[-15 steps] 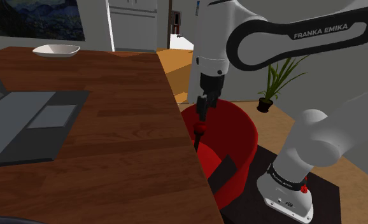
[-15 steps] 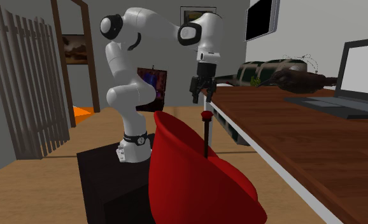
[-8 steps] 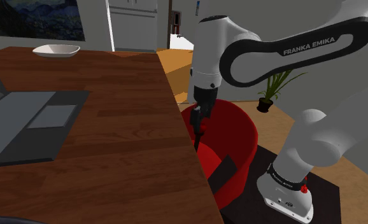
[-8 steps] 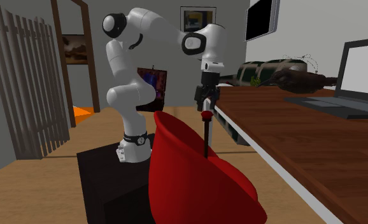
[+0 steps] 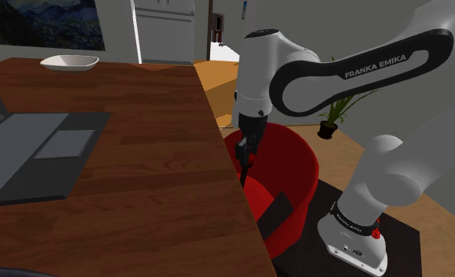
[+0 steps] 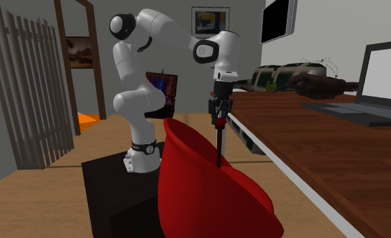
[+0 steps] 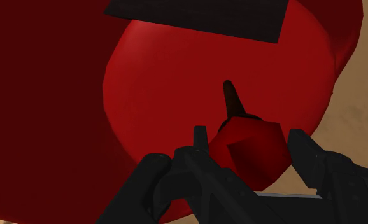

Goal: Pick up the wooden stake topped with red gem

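The stake (image 6: 219, 145) is a thin dark shaft standing upright in the seat of a red chair (image 6: 208, 196), with a red gem (image 7: 249, 143) on top. My black gripper (image 6: 219, 116) points straight down over it. In the wrist view the gem sits between the two fingertips (image 7: 202, 141), which stand apart on either side of it with a narrow gap, so the gripper (image 7: 251, 147) is open. In the shoulder view the gripper (image 5: 245, 151) hangs just past the wooden table's edge (image 5: 218, 149), above the red chair (image 5: 293, 169), and covers the stake's top.
A grey laptop (image 5: 37, 149) and a white bowl (image 5: 70, 63) lie on the brown table. The chair stands tight between the table edge and my black stand (image 5: 391, 236). A potted plant (image 5: 336, 106) is on the floor behind.
The gripper has come down from above the stake until its fingers straddle the red gem. The stake and chair have not moved.
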Tool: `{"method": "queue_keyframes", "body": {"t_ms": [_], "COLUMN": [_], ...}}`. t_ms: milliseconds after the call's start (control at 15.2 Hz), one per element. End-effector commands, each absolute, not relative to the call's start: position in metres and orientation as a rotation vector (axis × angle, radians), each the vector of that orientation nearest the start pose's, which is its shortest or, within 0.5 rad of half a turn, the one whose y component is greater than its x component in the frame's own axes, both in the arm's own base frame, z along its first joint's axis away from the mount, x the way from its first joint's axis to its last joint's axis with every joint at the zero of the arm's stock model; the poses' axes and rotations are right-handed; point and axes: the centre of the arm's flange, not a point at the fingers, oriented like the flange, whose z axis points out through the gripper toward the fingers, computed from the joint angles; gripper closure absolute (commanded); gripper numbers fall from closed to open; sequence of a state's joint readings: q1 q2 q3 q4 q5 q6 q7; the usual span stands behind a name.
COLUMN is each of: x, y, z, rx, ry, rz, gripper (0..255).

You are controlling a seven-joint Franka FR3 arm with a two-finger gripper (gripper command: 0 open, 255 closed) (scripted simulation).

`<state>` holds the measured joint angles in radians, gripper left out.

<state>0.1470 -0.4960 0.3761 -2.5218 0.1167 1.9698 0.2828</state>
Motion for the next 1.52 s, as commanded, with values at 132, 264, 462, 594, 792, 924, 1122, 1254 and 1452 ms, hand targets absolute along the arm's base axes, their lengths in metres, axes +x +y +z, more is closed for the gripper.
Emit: {"method": "queue_keyframes", "body": {"t_ms": [132, 264, 462, 594, 792, 924, 1122, 1254, 1452], "x": [0.332, 0.333, 0.333, 0.333, 0.333, 0.333, 0.333, 0.333, 0.333], "y": [0.202, 0.202, 0.202, 0.202, 0.202, 0.202, 0.202, 0.202, 0.202], "z": [0.429, 0.429, 0.439, 0.450, 0.466, 0.476, 0.492, 0.503, 0.509], "rx": [-3.228, -3.228, -3.228, -3.228, -3.228, -3.228, -3.228, -3.228, -3.228], "ry": [-0.228, -0.228, -0.228, -0.228, -0.228, -0.228, -0.228, -0.228, -0.228], "rz": [0.082, 0.082, 0.082, 0.082, 0.082, 0.082, 0.082, 0.082, 0.082], "gripper": [255, 255, 255, 255, 255, 255, 255, 255, 255]}}
